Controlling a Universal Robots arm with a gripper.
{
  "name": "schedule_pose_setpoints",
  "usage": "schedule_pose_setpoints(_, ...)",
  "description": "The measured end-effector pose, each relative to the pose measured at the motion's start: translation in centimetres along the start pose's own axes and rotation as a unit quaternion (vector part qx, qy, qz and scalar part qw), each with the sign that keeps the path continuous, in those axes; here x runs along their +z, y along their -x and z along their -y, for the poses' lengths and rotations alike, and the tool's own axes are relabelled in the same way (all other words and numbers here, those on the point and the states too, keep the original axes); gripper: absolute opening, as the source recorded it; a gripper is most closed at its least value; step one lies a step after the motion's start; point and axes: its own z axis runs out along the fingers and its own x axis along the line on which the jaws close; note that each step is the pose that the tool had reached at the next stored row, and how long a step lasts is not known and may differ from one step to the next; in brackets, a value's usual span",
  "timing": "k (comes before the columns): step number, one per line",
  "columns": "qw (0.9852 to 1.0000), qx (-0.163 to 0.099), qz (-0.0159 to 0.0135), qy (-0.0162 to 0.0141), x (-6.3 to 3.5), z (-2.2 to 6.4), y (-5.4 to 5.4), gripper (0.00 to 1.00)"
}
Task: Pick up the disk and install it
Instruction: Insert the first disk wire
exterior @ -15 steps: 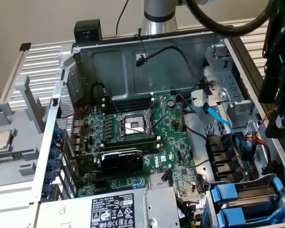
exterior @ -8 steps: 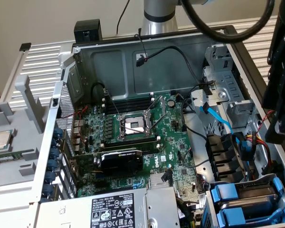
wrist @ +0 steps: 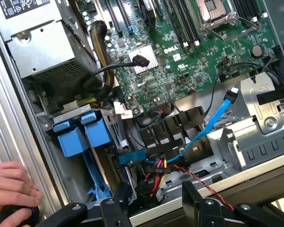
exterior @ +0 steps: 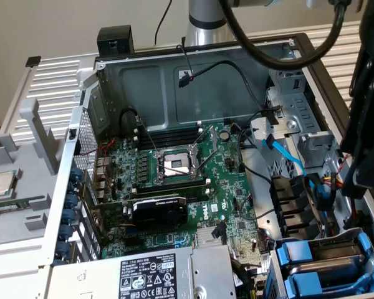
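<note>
My gripper hangs open over the case's drive corner, with nothing between its black fingers. Just beyond them lie red, yellow and black wires. Two blue plastic carrier fronts stand side by side in the drive cage, a short way from the gripper. In the exterior view the same blue carriers sit at the lower right, with grey slabs between their frames. I cannot tell whether these slabs are the disk; no white label shows. The arm's black end hangs at the exterior view's right.
A person's hand rests on a black round object outside the case wall. Inside the case are the grey power-supply box, the green motherboard with its open CPU socket, and a light blue cable. A small silver chip lies on the grey tray outside.
</note>
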Motion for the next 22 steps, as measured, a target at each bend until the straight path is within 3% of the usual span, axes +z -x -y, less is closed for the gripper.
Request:
schedule_pose_setpoints(5,1.0000,0.003,-0.0003,-0.0030,0.65,-0.75,-0.2,0.65)
schedule_pose_setpoints(6,1.0000,0.003,0.0001,-0.0043,0.74,-0.84,-0.2,0.71)
schedule_pose_setpoints(8,0.9999,0.005,0.0015,-0.0089,0.85,-0.93,-0.2,0.71)
schedule_pose_setpoints(10,0.9998,0.006,0.0044,-0.0163,0.89,-0.96,-0.2,0.71)
schedule_pose_setpoints(12,0.9997,0.007,0.0065,-0.0211,0.98,-1.00,-0.1,0.71)
schedule_pose_setpoints(16,0.9997,0.010,0.0070,-0.0236,1.45,-1.08,0.1,0.71)
schedule_pose_setpoints(22,0.9996,0.012,0.0072,-0.0244,2.47,-1.32,0.4,0.71)
